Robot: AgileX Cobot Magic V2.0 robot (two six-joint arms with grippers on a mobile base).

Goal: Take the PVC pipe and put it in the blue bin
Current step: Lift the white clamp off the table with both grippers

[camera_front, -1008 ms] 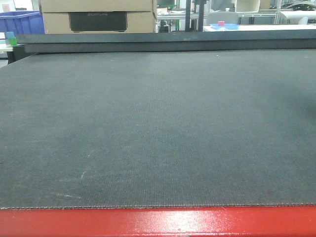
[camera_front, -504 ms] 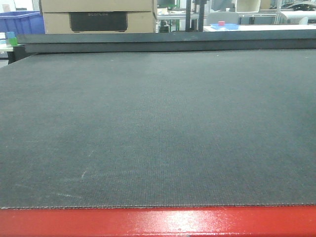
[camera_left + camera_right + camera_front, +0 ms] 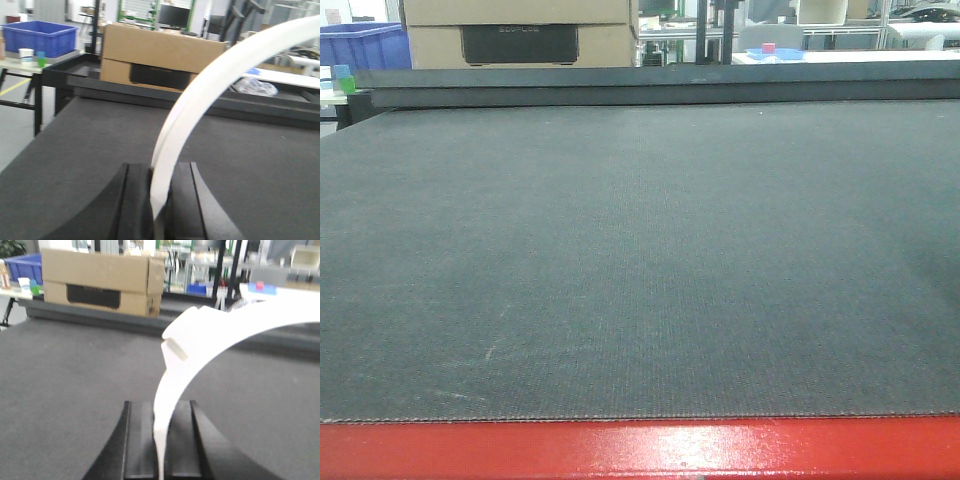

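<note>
My left gripper (image 3: 160, 170) is shut on the lower end of a white arched PVC pipe piece (image 3: 210, 85) that curves up and to the right above the black mat. My right gripper (image 3: 160, 406) is shut on the end of a white arched PVC pipe piece (image 3: 220, 332) with a notched tab, also curving right. A blue bin (image 3: 37, 36) stands on a side table at the far left, beyond the mat; it also shows in the front view (image 3: 355, 45) and the right wrist view (image 3: 22, 262). Neither gripper nor pipe shows in the front view.
A wide black mat (image 3: 640, 250) covers the table, with a red front edge (image 3: 640, 450) and a raised black rail at the back. A cardboard box (image 3: 520, 30) stands behind the rail. Small cups (image 3: 30, 55) sit by the blue bin.
</note>
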